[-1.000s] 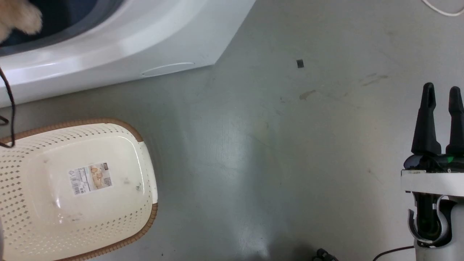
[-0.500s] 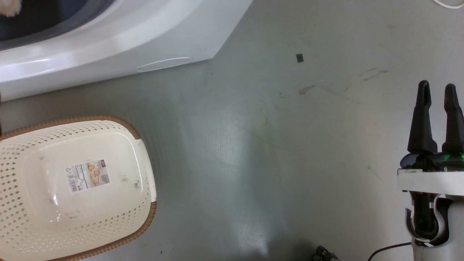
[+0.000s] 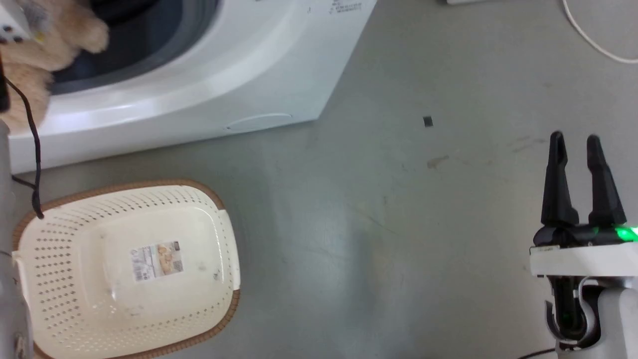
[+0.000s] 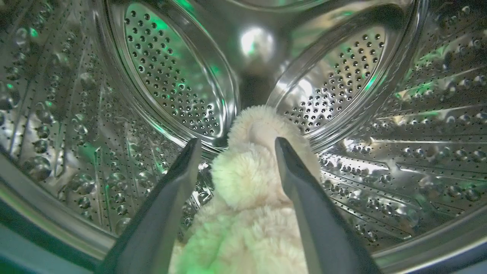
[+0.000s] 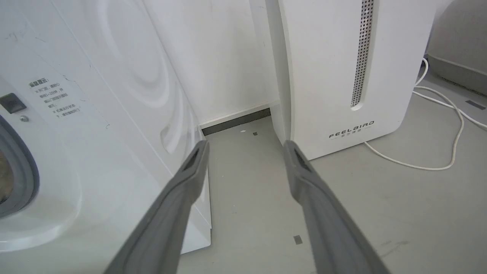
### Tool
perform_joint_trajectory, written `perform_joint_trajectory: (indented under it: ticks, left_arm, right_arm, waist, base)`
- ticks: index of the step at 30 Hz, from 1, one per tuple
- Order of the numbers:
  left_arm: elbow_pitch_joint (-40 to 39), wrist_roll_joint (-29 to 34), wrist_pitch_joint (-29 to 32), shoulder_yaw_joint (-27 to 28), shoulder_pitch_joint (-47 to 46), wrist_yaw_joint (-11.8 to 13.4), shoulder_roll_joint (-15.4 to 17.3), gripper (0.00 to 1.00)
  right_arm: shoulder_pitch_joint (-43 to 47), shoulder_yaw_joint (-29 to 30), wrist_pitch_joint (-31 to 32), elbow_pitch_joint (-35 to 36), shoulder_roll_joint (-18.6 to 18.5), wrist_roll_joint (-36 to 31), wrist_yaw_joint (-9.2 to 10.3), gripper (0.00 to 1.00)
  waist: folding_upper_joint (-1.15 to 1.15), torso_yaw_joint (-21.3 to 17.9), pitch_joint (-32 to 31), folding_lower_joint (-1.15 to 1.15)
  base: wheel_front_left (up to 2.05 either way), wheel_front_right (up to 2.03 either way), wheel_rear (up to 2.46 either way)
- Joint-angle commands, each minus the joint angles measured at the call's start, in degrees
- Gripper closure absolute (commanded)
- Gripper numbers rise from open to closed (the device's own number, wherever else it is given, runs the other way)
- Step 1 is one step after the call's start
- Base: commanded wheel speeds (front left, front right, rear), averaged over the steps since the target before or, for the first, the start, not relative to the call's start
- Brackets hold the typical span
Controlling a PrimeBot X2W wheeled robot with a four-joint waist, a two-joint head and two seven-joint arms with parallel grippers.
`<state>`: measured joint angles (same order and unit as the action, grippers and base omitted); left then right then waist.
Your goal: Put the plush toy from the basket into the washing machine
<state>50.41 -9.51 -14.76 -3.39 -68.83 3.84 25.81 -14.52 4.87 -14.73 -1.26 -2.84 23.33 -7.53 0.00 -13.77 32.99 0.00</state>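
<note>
Plush toy (image 4: 247,182) reaches into the washing machine (image 3: 224,75) drum (image 4: 171,76), flanked by the left gripper (image 4: 237,140), not held. The head camera has shifted; the basket (image 3: 55,279) sits empty, the right gripper (image 3: 574,138) idles spread, and the task looks nearly done.

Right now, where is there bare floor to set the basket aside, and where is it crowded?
Free: the floor between the basket and the right gripper, in front of the washing machine. Crowded: the porthole, partly filled by the plush toy; a white cable crosses the far right corner.
</note>
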Motion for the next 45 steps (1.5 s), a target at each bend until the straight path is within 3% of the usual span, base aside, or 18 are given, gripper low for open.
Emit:
perform_joint_trajectory:
  ticks: [1, 16, 24, 34, 45]
  left_arm:
    - [0.08, 0.22, -0.24, -0.40, 1.85, -0.45, -0.36, 0.00]
    - [-6.75, -0.40, -0.24, 1.81, 18.09, -1.53, -4.75, 0.00]
    - [-17.29, 1.36, -0.24, 2.83, 30.11, 0.09, -9.75, 0.00]
    - [-30.24, 3.72, -0.24, 4.09, 44.63, -1.02, -15.00, 0.00]
    - [-36.33, 5.69, -0.24, 5.32, 55.60, -2.47, -19.29, 0.00]
  right_arm:
    - [1.04, -0.05, -0.27, -0.63, -0.04, -0.19, 0.04, 0.00]
    - [5.74, 0.88, -0.27, -2.26, -0.04, -2.41, 0.04, 0.00]
    - [9.17, 1.26, -0.27, -1.78, -0.04, -3.77, 0.04, 0.00]
    - [13.03, 0.77, -0.27, -0.35, -0.04, -6.51, 0.04, 0.00]
    - [15.97, -0.47, -0.27, 1.04, -0.04, -8.64, 0.04, 0.00]
  waist:
    - [0.00, 1.28, -2.37, 0.00]
    - [0.00, 5.06, -13.56, 0.00]
    - [0.00, 7.57, -19.29, 0.00]
    - [0.00, 10.32, -25.08, 0.00]
    - [0.00, 11.94, -29.50, 0.00]
  base:
    - [0.00, 0.00, 0.00]
    - [0.00, 0.00, 0.00]
    - [0.00, 0.00, 0.00]
    - [0.00, 0.00, 0.00]
    - [0.00, 0.00, 0.00]
